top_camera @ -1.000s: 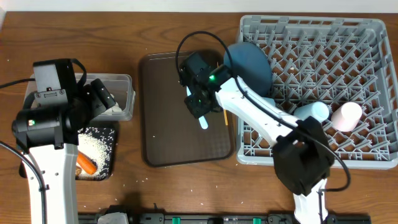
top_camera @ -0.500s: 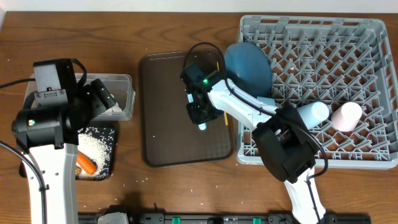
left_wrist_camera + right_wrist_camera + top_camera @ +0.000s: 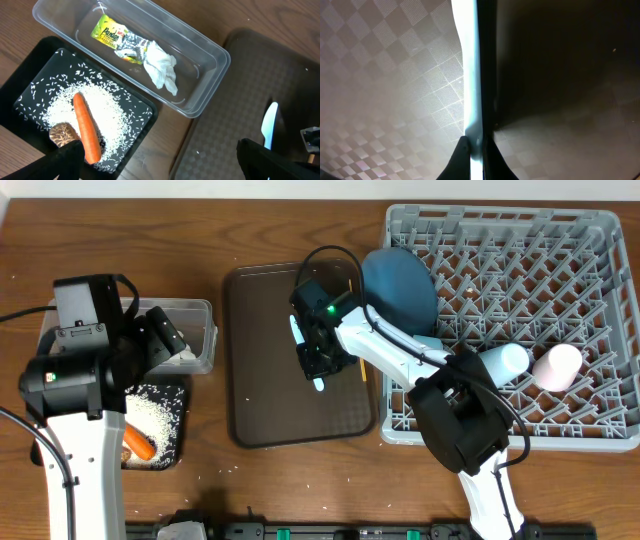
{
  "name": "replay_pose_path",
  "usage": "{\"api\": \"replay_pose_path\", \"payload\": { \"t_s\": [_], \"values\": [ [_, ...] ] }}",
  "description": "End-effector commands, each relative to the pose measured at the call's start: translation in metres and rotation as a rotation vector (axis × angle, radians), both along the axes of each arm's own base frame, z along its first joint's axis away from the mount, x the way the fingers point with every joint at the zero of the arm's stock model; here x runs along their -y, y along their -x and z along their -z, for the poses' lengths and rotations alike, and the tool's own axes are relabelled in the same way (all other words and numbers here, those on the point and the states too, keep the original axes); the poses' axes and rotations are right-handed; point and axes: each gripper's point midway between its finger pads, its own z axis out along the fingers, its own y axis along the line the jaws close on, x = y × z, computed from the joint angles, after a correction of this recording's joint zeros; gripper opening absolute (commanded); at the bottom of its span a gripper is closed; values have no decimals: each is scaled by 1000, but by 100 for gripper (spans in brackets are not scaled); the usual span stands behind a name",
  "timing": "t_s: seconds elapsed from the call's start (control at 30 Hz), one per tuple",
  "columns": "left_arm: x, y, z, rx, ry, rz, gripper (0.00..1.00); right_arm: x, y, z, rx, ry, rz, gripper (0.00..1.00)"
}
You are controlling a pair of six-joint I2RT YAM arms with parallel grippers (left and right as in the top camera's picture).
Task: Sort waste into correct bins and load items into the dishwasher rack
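My right gripper (image 3: 318, 358) is shut on the light-blue plastic knife (image 3: 318, 383), which I hold edge-on just above the brown serving tray (image 3: 260, 400); the right wrist view shows both fingertips (image 3: 476, 150) pinching the handle. The knife also shows in the left wrist view (image 3: 269, 122). My left gripper (image 3: 160, 160) is open and empty over the clear tub and the black tray. The clear tub (image 3: 210, 50) holds the yellow-green wrapper (image 3: 112, 37) and the white tissue (image 3: 161, 67). The black tray (image 3: 30, 85) holds rice (image 3: 115, 107), the carrot (image 3: 86, 125) and the brown lump (image 3: 62, 134).
The grey rack (image 3: 600, 240) at right holds the dark-blue plate (image 3: 400, 285), a light-blue cup (image 3: 505, 358) and a pink cup (image 3: 557, 366). A thin wooden chopstick (image 3: 361, 366) lies at the serving tray's right edge.
My right gripper has carried the knife slightly left and down over the serving tray and turned it. The left arm has not moved.
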Motion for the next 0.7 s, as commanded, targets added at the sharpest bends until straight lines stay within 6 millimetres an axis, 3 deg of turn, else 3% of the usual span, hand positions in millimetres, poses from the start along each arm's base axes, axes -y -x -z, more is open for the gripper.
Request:
{"api": "replay_pose_path", "payload": {
  "t_s": [0.0, 0.3, 0.4, 0.67],
  "values": [
    [-3, 1, -1, -1, -8, -6, 98, 1, 5, 12, -32, 3, -12, 1],
    [-3, 1, -1, -1, -8, -6, 98, -5, 10, 12, -28, 3, -31, 1],
    [-3, 1, -1, -1, -8, -6, 98, -8, 13, 12, -27, 3, -41, 10],
    [-3, 1, -1, -1, -8, -6, 98, -13, 15, 12, -14, 4, -65, 1]
  ]
}}
